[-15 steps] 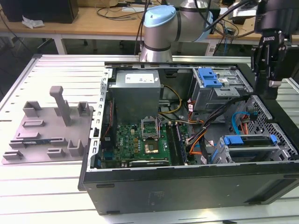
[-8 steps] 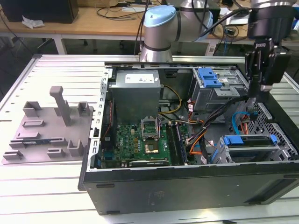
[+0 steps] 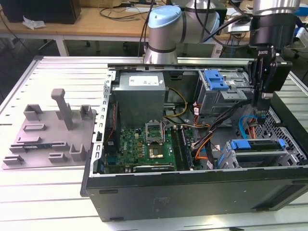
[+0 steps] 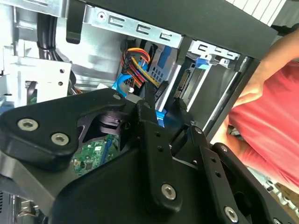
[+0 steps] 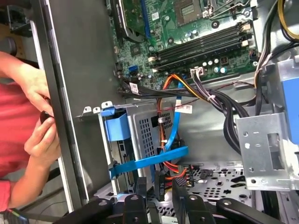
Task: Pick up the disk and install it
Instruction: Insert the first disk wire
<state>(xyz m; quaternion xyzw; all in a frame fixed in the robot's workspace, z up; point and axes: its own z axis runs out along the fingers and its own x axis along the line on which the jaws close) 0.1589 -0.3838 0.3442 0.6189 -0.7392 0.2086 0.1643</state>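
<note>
Blue-framed disk (image 3: 255, 147) seated in drive cage (image 3: 290, 153), just below jaws; jaws part shut, apparently on a cable connector.

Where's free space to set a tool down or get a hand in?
Bare slatted table around the grey tray, at the exterior view's left. Inside the case: only the perforated floor between drive cage and silver bracket. Cables crowd the way to the motherboard.

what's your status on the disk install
gripper part shut, over drive cage. disk looks seated in cage. cables close beneath; person's hand at case edge.
</note>
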